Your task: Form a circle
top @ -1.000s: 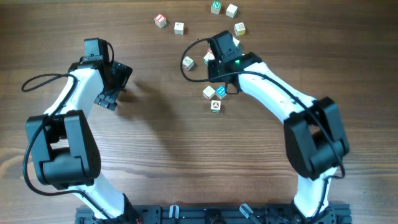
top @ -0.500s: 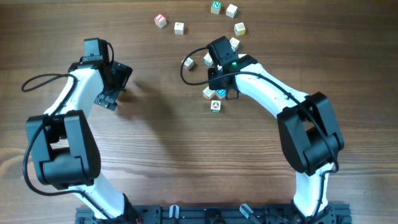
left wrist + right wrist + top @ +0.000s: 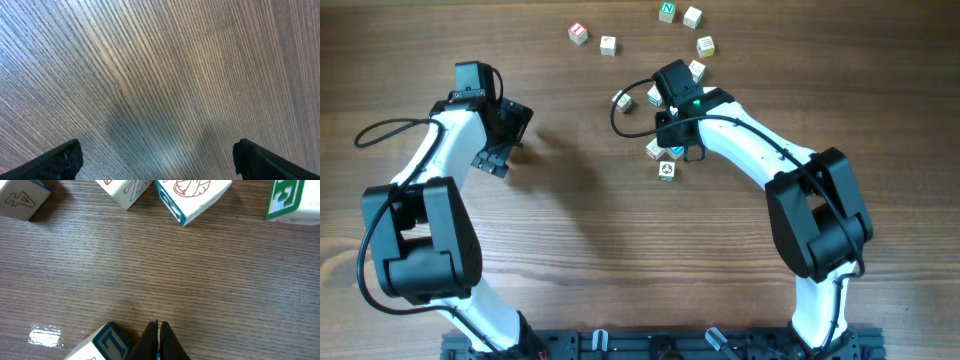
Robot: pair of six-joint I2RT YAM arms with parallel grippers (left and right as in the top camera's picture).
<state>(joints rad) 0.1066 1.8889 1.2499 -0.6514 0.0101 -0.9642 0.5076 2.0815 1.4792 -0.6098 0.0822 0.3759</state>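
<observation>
Brown wood-grain table (image 3: 620, 260), faintly glossy

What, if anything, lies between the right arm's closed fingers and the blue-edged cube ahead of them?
Nothing visible does. In the right wrist view, only bare table separates the right fingers from the blue-edged cube. A blue-lettered cube sits just beside the fingers, off that line.

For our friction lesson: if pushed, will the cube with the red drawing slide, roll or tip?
The cube looks like stiff wood with flat faces, so it would probably slide, not roll. It sits flat on the table, so tipping seems unlikely. An off-centre push might spin it.
</observation>
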